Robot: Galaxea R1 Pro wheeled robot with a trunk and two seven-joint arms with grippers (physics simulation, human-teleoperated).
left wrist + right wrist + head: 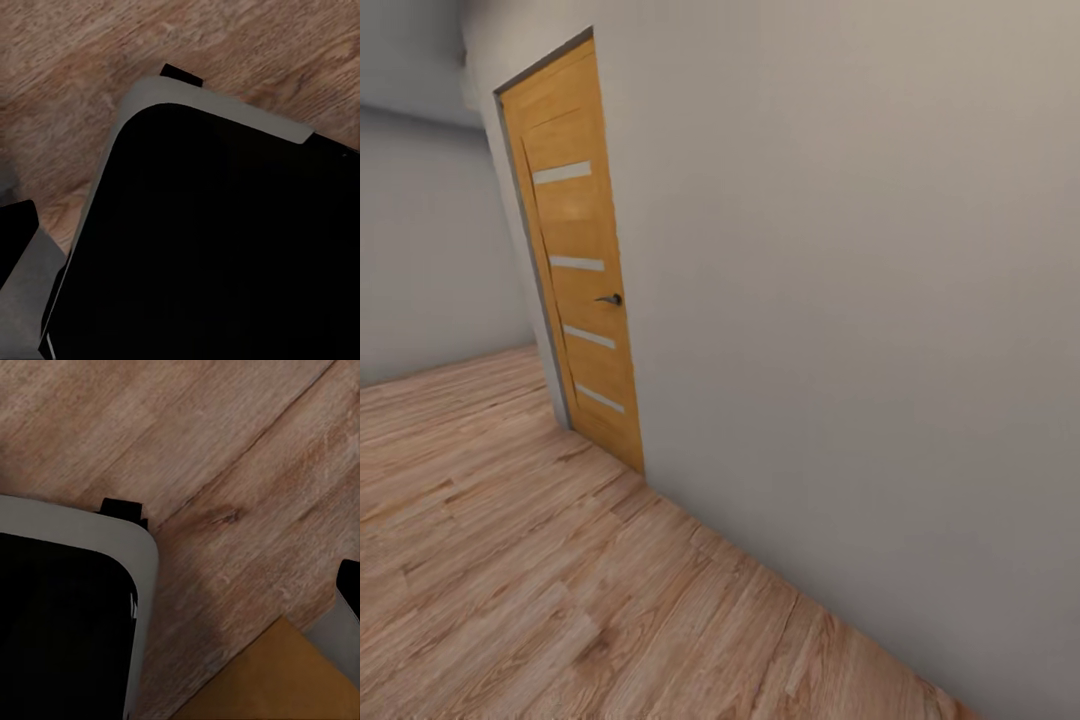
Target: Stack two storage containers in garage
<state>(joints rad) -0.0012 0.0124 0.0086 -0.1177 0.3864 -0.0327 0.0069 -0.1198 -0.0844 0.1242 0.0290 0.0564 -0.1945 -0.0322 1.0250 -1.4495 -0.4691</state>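
Note:
The two storage containers are out of view, and so is the garage. The head view looks down a passage with light wood plank flooring (pixel 510 580) along a plain pale wall (pixel 840 300). Both wrist views look down at the same planks. The left wrist view shows my own black base with its grey rim (pixel 225 247) over the planks. The right wrist view shows a corner of that base (pixel 60 622).
A shut orange-brown wooden door (pixel 575 260) with pale slots and a dark lever handle (pixel 610 299) stands in the wall ahead on the left. An orange-brown flat surface (pixel 277 675) with a grey piece (pixel 341 634) beside it lies close to my base. The floor widens to the left.

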